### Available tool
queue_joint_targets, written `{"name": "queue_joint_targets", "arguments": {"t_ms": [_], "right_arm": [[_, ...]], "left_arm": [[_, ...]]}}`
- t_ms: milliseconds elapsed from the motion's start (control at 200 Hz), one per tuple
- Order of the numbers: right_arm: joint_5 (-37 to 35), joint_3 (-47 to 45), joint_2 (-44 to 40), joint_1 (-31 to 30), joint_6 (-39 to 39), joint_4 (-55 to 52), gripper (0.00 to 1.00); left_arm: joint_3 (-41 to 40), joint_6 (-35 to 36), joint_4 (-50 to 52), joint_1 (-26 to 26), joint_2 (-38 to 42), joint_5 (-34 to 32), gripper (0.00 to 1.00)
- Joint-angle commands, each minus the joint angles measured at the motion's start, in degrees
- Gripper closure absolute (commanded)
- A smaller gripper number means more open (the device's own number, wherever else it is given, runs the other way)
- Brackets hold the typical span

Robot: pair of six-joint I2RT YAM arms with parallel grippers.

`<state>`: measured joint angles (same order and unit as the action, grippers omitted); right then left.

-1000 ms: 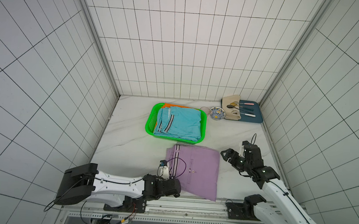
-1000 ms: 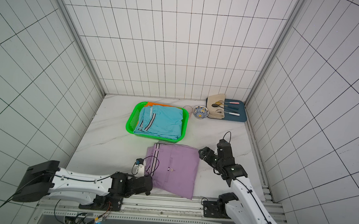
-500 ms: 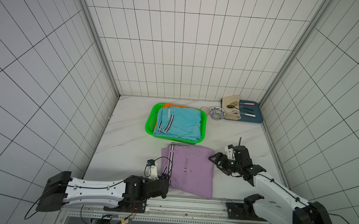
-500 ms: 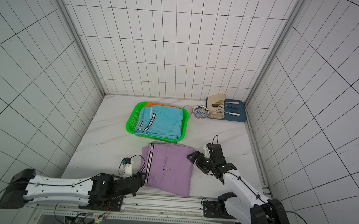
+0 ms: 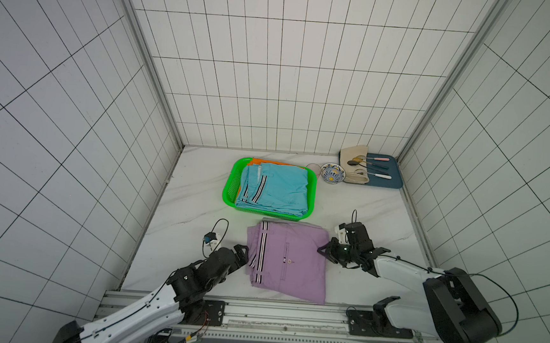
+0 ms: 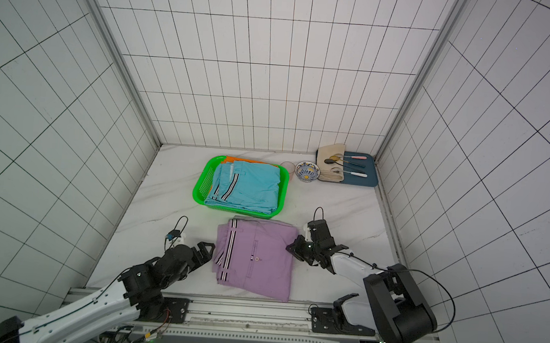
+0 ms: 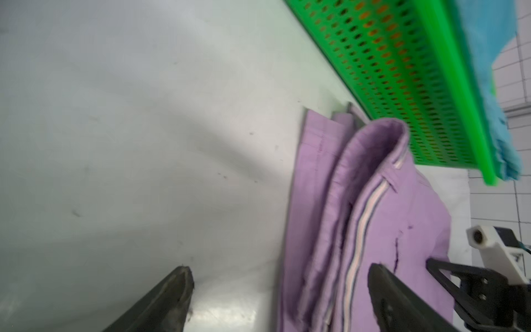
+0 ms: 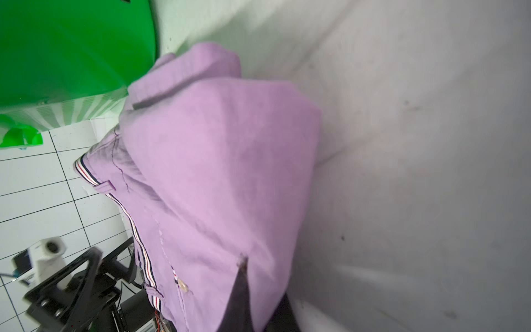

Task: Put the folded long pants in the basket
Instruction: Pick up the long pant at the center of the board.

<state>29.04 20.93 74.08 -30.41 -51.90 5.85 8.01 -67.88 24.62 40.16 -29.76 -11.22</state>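
My right gripper (image 5: 321,250) is clamped on the right edge of the lilac pants (image 5: 288,262). My left gripper (image 5: 244,255) has its jaws apart at the striped edge. I see the pants flat on the table (image 5: 191,213), just beside the green basket (image 5: 229,189).

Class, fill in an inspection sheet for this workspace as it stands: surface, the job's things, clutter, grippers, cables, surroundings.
Surface: white marble table, a few small dark specks.
Job's things: lilac pants lie folded on the table in front of the basket; light blue pants top the pile inside it, orange pants edge showing beneath; tan ones not visible.
Clutter: patterned bowl beside a dark blue tray holding a beige cloth and utensils, back right.
Grippers: left gripper open at the lilac pants' striped edge; right gripper shut on their opposite edge.
Cables: a black cable loop at each wrist, clear of the cloth.
Surroundings: white tiled walls on three sides; metal rail along the front.
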Motion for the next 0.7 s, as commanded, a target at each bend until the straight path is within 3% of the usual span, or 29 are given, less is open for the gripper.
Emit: {"name": "queue_joint_targets", "arguments": {"t_ms": [0,225,455,525,570,695], "right_arm": [[-2.86,0.99,-0.51,-0.61,1.6,-1.25,1.0],[-2.76,2.86,0.56,-0.87,2.37,-2.11,1.0],[-2.65,5.29,3.77,-2.85,2.33,-0.99,1.0],[-2.5,6.0,4.66,-3.19,2.34,-1.01,1.0],[-2.47,6.27,4.95,-3.33,2.34,-1.06,1.0],[-3.25,6.74,4.91,-3.76,2.33,-2.2,1.0]], "left_arm": [[-3.72,7.59,-10.26,-11.29,-5.19,23.24,0.02],[-1.68,11.5,-19.0,-13.11,-20.22,28.5,0.09],[1.66,12.89,-29.79,-11.58,-42.77,34.17,0.2],[2.16,12.77,-34.46,-10.63,-49.73,34.94,0.31],[2.28,12.39,-37.5,-10.37,-54.25,35.03,0.44],[2.78,10.97,-44.33,-10.28,-63.74,35.61,0.98]]}}
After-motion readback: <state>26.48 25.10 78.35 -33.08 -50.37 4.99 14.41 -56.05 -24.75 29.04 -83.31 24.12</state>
